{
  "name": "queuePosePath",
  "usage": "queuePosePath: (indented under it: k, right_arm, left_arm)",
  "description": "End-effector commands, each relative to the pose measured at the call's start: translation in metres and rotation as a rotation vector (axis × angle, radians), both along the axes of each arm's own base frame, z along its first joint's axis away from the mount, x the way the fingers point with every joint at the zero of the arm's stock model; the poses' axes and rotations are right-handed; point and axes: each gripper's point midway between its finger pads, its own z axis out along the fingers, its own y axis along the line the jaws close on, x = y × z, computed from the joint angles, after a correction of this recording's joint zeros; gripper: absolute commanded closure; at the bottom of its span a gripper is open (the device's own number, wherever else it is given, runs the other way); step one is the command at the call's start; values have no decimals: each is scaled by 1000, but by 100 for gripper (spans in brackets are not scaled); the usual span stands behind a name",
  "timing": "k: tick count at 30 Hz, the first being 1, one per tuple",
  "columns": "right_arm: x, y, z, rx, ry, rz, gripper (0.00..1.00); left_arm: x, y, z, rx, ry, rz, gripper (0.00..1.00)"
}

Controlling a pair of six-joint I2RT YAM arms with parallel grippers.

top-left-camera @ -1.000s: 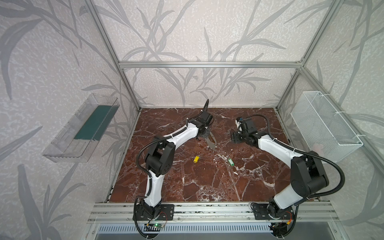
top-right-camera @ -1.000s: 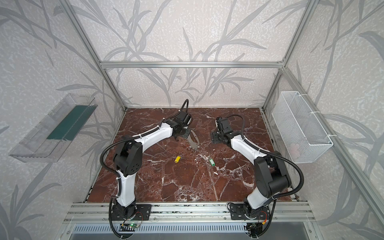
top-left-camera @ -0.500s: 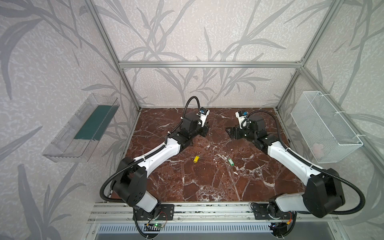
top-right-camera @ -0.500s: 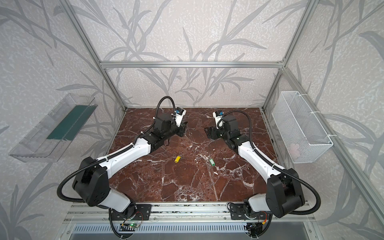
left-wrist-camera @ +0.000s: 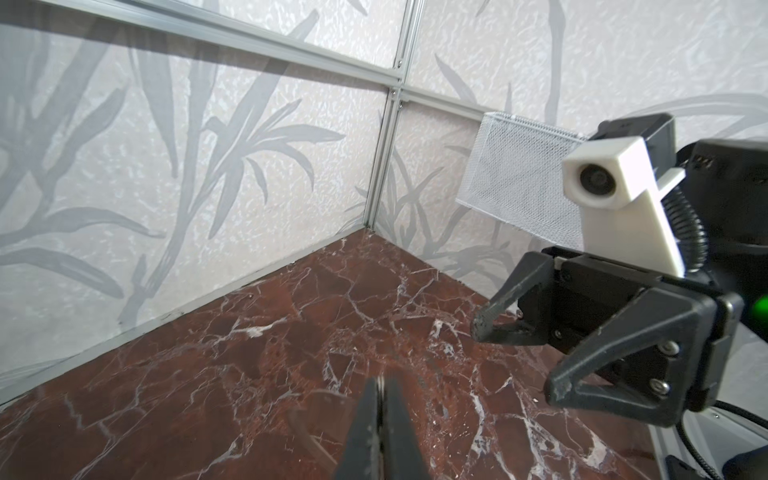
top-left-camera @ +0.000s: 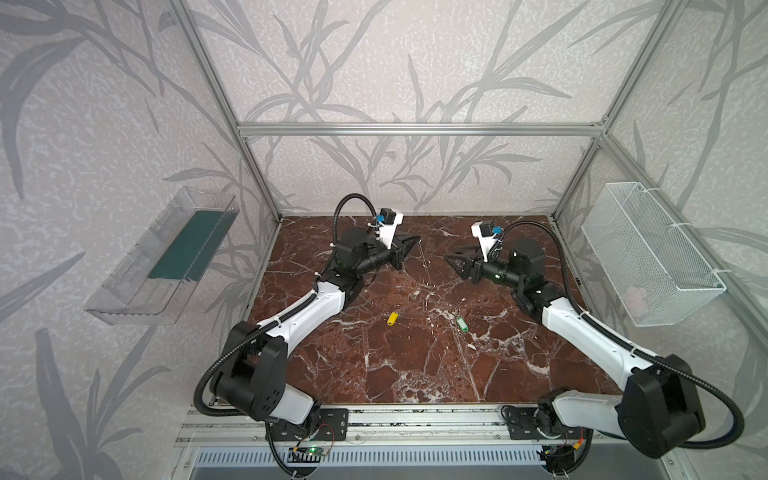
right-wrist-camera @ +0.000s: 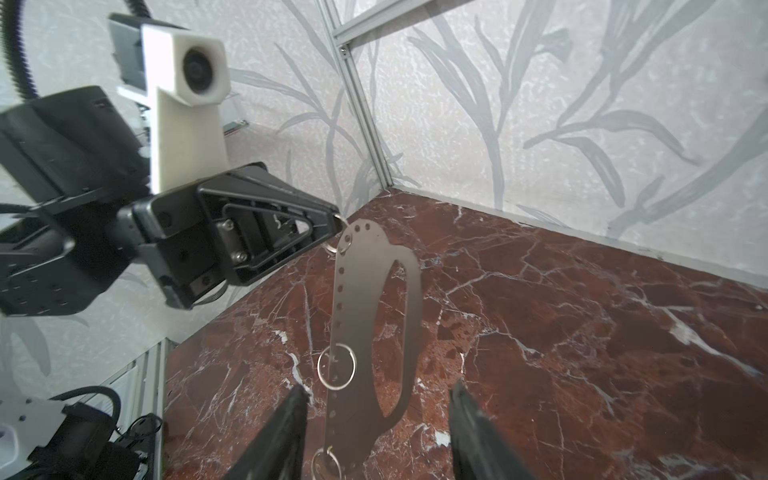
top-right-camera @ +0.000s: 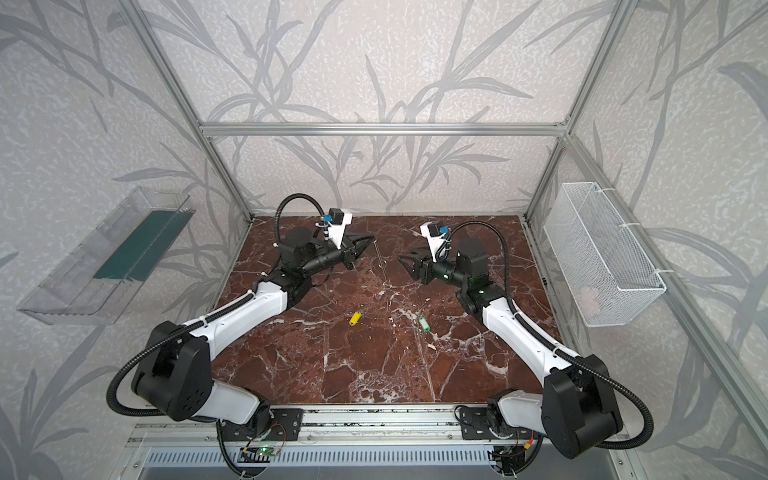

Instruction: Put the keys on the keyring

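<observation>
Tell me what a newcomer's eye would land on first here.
The keyring hangs from the shut left gripper, pinched by a small ring at its top, with the open right gripper facing it. The yellow key and green key lie apart on the marble table.

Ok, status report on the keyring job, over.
Left gripper shut on keyring, plate hanging from its top ring. Right gripper open, fingers still short of the plate. Yellow key and green key loose on table. Nothing blocking.
</observation>
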Motion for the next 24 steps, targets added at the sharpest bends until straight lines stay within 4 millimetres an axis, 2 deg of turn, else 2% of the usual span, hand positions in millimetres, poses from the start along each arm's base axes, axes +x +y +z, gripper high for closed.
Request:
queuePosePath:
  k: [1,9,14,24]
  right_arm:
    - [-14,5,37,81,-122,73,51]
    - [-19,16,65,193,-191,174,63]
    - [-19,22,76,238,-211,239,70]
    - [-28,39,86,245,-241,301,71]
  left_arm:
    - [-25,-8,40,-105,-81,-148,100]
    - [-48,-11,52,-154,-114,-257,100]
    - [-53,-11,57,-201,-123,-286,100]
    - [-61,-13,62,-249,-131,-337,100]
